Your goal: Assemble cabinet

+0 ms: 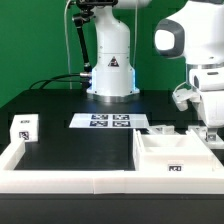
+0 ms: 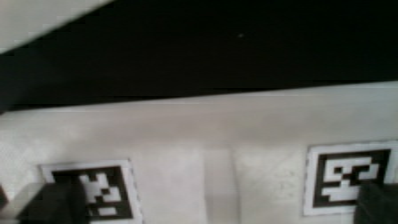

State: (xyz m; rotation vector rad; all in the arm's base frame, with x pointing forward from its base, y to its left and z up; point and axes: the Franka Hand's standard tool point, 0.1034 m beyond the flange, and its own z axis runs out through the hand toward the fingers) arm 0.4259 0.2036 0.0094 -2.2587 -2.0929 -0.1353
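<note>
Exterior view, far left: small white tagged block (image 1: 22,126), loose on the black worktop (image 1: 60,140), just inside the low white border wall (image 1: 50,170); probably a cabinet part, well apart from everything else. Next, mid-worktop: marker board (image 1: 105,121), flat, with the arm's base (image 1: 110,65) behind it. Further toward the exterior view's right: cabinet box body (image 1: 172,156), opening upward, one tag on the front wall, close to the border wall's corner. Behind that, a flat white piece (image 1: 160,131), possibly another panel, too foreshortened to name. Far right: gripper (image 1: 204,128) low, just behind the box body, arm bent down over it.

Wrist view: white tagged face (image 2: 214,150) right below, two tags showing, black worktop beyond. Gripper (image 2: 214,205) open, dark fingertips (image 2: 39,205) wide apart at either side of the face, clamping nothing; contact with the plastic impossible to tell.

Progress, judged from the layout: early. Nothing joined as yet, with parts scattered, box body bare, no panel mounted. Left to do: grasp a part, bring all together, fit panels to the body.

Obstacles: little in the open middle apart from the marker board, fixed and not to be snagged during a slide across. Tighter at the right, with box body walls and border wall crowding the fingers. Long reach to the block at far left.
</note>
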